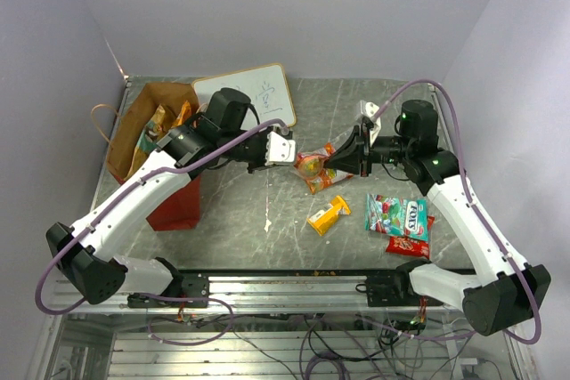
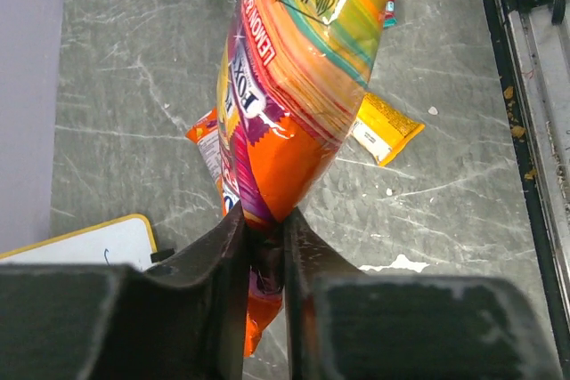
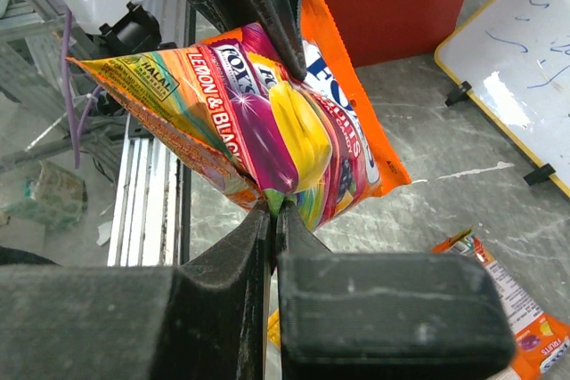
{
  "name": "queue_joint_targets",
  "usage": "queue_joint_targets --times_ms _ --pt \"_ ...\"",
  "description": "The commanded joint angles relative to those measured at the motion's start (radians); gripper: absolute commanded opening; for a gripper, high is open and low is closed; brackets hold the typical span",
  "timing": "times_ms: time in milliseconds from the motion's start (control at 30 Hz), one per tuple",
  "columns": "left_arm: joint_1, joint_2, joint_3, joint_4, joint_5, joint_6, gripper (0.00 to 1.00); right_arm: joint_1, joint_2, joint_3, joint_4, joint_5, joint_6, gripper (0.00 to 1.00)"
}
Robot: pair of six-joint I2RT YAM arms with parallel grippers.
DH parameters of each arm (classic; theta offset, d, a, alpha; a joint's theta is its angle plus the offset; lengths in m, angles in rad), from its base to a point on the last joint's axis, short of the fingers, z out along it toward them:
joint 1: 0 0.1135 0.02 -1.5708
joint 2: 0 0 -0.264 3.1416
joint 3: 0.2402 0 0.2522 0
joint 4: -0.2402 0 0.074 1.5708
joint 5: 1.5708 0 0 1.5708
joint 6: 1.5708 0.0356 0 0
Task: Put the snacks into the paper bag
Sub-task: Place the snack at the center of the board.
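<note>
Candy packet (image 1: pixel 313 165), orange and purple with fruit print, is held off the tabletop (image 1: pixel 240 242) near the middle, pinched at both ends at once. Left fingers (image 2: pixel 236 242) closed tight on its orange end seam; right fingers (image 3: pixel 252 242) clamped on the opposite seam, packet spanning the gap between the two arms. Paper bag (image 1: pixel 174 204) at far left, red outside, brown inside, mouth open, some packets inside it; well apart from the held packet. Second orange packet (image 1: pixel 322 182) lies flat just below the held one. Yellow pack (image 1: pixel 328 215) nearer the arm bases. Teal-white bag (image 1: pixel 396 214) to the right, overlapping a red packet (image 1: pixel 408 245). Whiteboard (image 1: pixel 248 93) behind the left arm, small white box (image 1: pixel 367 111) toward the back
</note>
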Motion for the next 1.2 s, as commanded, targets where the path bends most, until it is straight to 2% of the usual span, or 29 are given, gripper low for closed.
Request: queue_joint_targets --times_ms 0,100,200,400,667,900,1167 --pt "-0.007 -0.030 -0.007 0.037 0.027 -0.015 0.20 -0.020 -0.039 -0.010 0.030 -0.009 -0.017 0.04" --pt "-0.007 -0.050 -0.017 0.039 -0.005 -0.033 0.08 -0.043 -0.060 -0.030 0.015 -0.004 -0.044 0.22" --pt "-0.005 -0.080 -0.030 0.047 -0.042 -0.052 0.07 -0.063 -0.081 -0.047 -0.004 0.003 -0.075 0.40" --pt "0.018 -0.134 -0.033 0.071 -0.084 -0.155 0.07 -0.117 -0.123 -0.051 -0.041 0.059 -0.104 0.61" --pt "0.088 -0.187 0.054 0.086 -0.137 -0.334 0.07 -0.140 -0.130 -0.056 -0.071 0.194 -0.182 0.65" --pt "0.226 -0.248 0.162 0.078 -0.151 -0.492 0.07 -0.140 -0.084 -0.145 -0.061 0.274 -0.270 0.65" --pt "0.419 -0.308 0.264 0.006 -0.378 -0.572 0.07 -0.143 -0.119 -0.234 0.008 0.326 -0.256 0.66"
